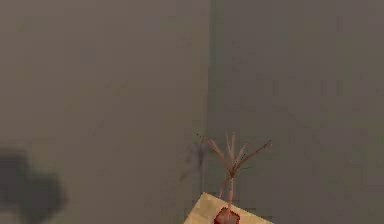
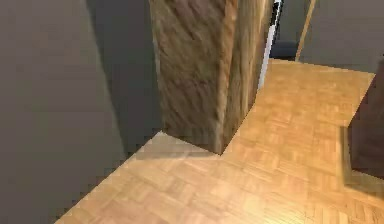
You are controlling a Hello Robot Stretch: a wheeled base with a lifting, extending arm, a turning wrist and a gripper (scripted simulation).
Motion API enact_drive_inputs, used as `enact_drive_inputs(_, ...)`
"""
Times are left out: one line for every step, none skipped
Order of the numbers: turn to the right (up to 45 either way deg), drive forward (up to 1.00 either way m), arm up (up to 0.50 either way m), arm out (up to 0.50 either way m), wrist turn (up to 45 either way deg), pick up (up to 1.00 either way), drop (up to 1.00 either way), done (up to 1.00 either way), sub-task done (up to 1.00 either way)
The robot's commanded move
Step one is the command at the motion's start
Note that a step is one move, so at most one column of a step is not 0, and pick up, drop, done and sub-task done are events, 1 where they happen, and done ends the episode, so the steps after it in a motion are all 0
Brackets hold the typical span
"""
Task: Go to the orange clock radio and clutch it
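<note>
In the forward view a bare-branched twig plant (image 1: 232, 160) rises from a small reddish-brown pot (image 1: 227, 215) that stands on a pale yellow surface (image 1: 207, 211) at the bottom edge, in front of a grey wall corner. No shape that I could name as an orange clock radio can be made out.
A tall wooden cabinet (image 2: 205, 70) stands in the arm side view's upper middle, against a grey wall (image 2: 50, 90). Parquet floor (image 2: 250, 170) spreads below and to the right of it. A dark piece of furniture (image 2: 368, 140) cuts in at the right edge. A doorway (image 2: 285, 30) shows behind the cabinet.
</note>
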Motion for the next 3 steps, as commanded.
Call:
enact_drive_inputs(45.0,0.00,0.00,0.00,0.0,0.00,0.00,0.00,0.00)
enact_drive_inputs(45.0,0.00,0.00,0.00,0.0,0.00,0.00,0.00,0.00)
enact_drive_inputs(24.0,0.00,0.00,0.00,0.0,0.00,0.00,0.00,0.00)
